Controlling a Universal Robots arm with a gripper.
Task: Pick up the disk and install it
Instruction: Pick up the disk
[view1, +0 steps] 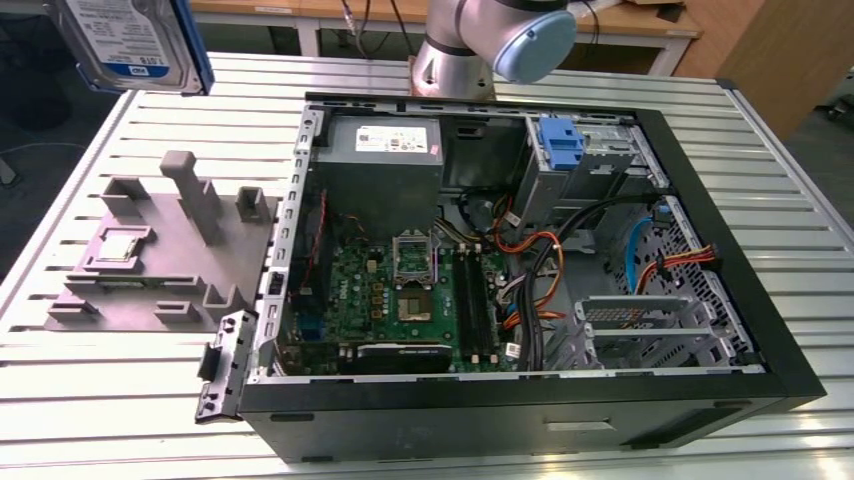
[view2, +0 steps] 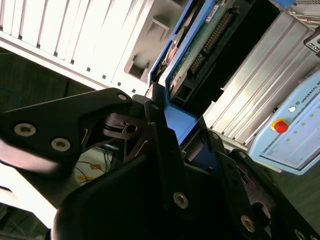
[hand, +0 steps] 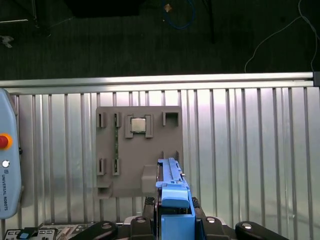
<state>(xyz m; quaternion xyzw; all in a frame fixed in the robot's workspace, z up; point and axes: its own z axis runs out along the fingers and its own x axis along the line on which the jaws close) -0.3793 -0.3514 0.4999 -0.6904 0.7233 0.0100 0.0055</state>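
The tool (view2: 175, 125) is closed on the disk (view1: 127, 42). Its black fingers (view2: 160, 145) press against the blue plastic frame (view2: 182, 122) along the drive's edge. In the second wrist view the frame sits squarely between them, and the green circuit board (view2: 210, 35) on the drive's underside runs away from the grip. Holding it by the frame rather than the flat faces looks deliberate: it keeps the fingers off the board and the label, and it leaves the long body free.

In the exterior view the disk hangs high at the exterior view's far left, label towards the camera. It is well above the bench (view1: 120, 410) and well apart from the open computer case (view1: 441, 430). Below it, just beside the case, stands a grey holder (view1: 147, 260). This block of slots and posts seems made to keep parts upright where they can be grasped. The first wrist view looks straight down on it, with a small square chip (hand: 139, 126) resting in one pocket and the drive's blue edge below.

Judging from this, the pickup is done and the installing is not. The disk is outside the case, far from the metal drive cage (view1: 641, 325) at the case's near right and from the blue bracket (view1: 561, 140) at its far side. A control pendant (view2: 300, 140) lies on the bench
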